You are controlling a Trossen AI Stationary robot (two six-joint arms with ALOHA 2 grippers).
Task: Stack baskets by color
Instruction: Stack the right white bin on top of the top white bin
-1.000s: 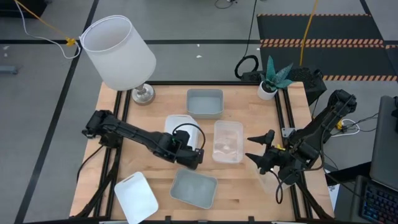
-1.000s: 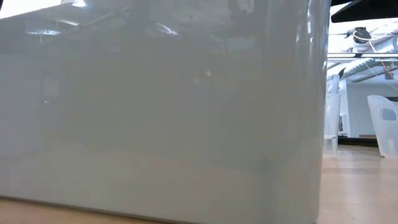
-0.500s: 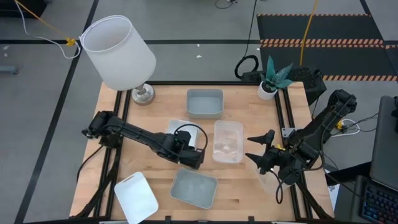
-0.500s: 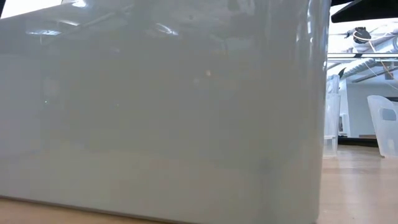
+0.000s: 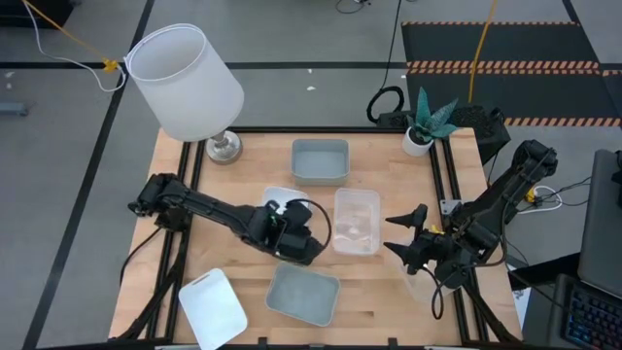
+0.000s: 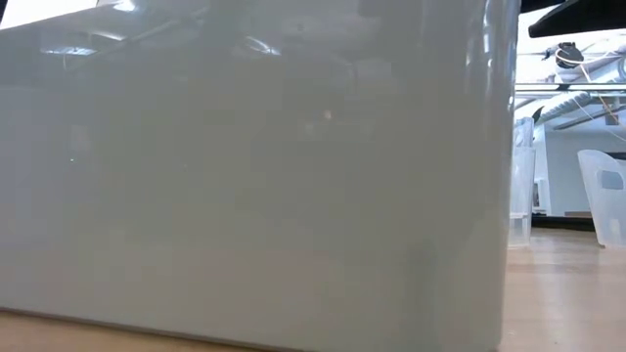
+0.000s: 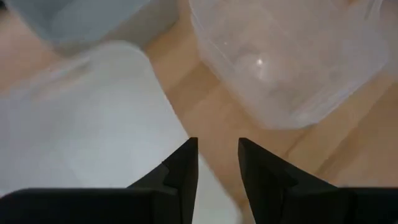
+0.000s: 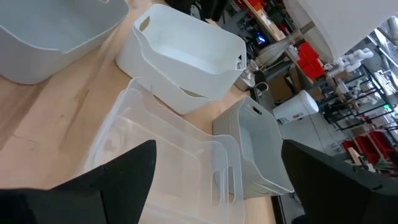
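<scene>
At mid-bench, white baskets (image 5: 282, 199) sit nested under my left gripper (image 5: 297, 243), jaws slightly parted, holding nothing. They look light, stiff and slick, so I'd pinch a rim. Right gripper (image 5: 403, 233) waits wide open near the right edge, beside clear baskets (image 5: 356, 220).

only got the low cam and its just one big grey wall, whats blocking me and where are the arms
Observer: A grey-blue basket at the table's front edge seems to be what fills your view.
Operator: left arm?
Observer: The left gripper hangs over the white basket mid-table, fingers apart, nothing between them.
Operator: and right?
Observer: The right gripper waits open beside the clear basket.
</scene>
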